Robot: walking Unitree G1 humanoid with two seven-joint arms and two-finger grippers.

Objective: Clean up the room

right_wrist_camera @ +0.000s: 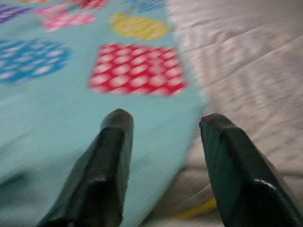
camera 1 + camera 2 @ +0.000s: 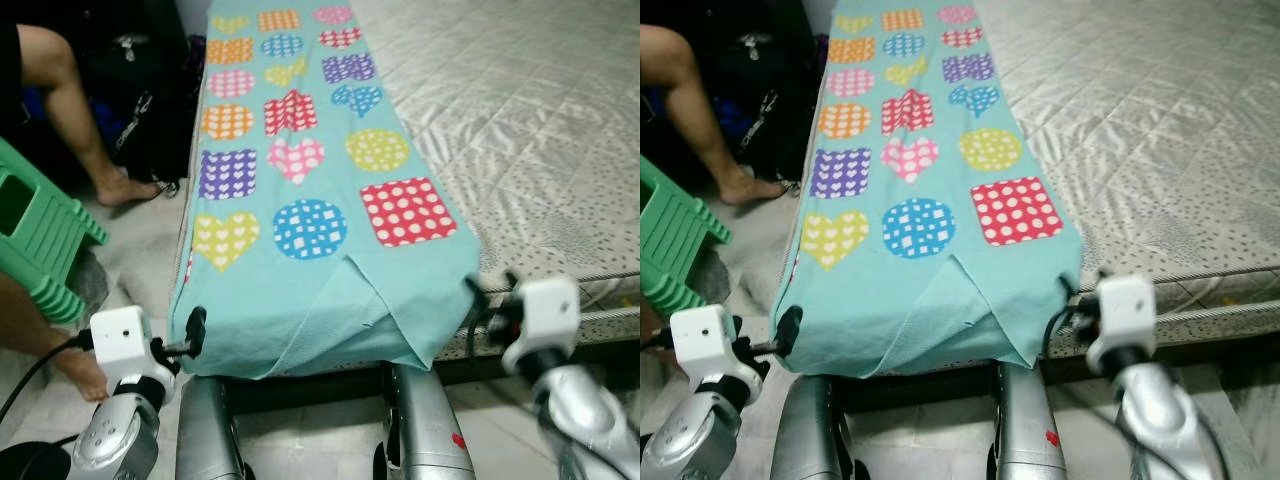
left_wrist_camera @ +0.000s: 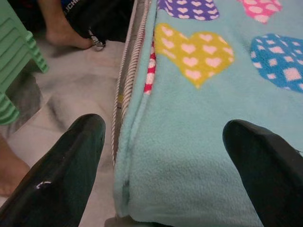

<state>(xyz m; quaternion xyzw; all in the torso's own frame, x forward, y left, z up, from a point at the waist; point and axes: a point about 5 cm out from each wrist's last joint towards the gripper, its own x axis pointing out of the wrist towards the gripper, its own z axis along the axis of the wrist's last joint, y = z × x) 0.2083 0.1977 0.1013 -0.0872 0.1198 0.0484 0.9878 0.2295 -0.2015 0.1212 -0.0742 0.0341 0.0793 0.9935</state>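
Note:
A turquoise fleece blanket (image 2: 300, 230) with coloured hearts, circles and squares lies folded in a long strip along the left side of a bare mattress (image 2: 520, 120), its near end hanging over the front edge. My left gripper (image 3: 165, 156) is open at the blanket's near left corner, one finger over the floor, the other over the fleece. My right gripper (image 1: 163, 142) is open at the near right corner, straddling the blanket's edge by the red dotted square (image 1: 137, 68).
A person's bare legs and feet (image 2: 120, 185) stand left of the bed, beside a black bag (image 2: 140, 90). A green plastic stool (image 2: 40, 235) sits on the tiled floor at the left. My own silver legs (image 2: 420, 420) are right against the bed's front edge.

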